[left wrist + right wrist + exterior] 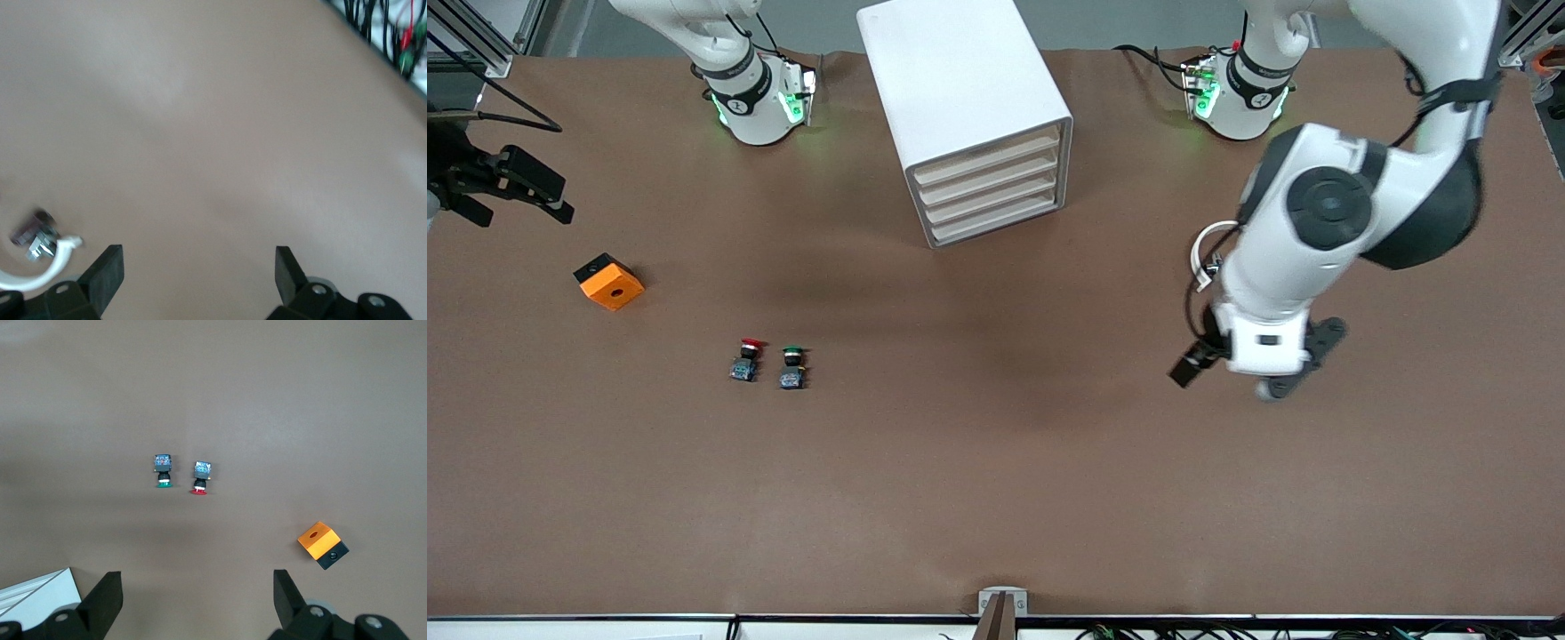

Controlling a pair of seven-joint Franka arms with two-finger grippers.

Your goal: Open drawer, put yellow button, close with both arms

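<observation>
Over table (pixel 996 480) ends, left pincer (pixel 199 257), right pincer (pixel 198 580) agape — drawer (pixel 987 160) between, well apart

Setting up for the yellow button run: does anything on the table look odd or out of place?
Yes. No yellow button shows: only the red-capped button and green-capped button lie side by side, tipped over. An orange block sits askew toward the right arm's end. The cabinet drawers look shut.
</observation>
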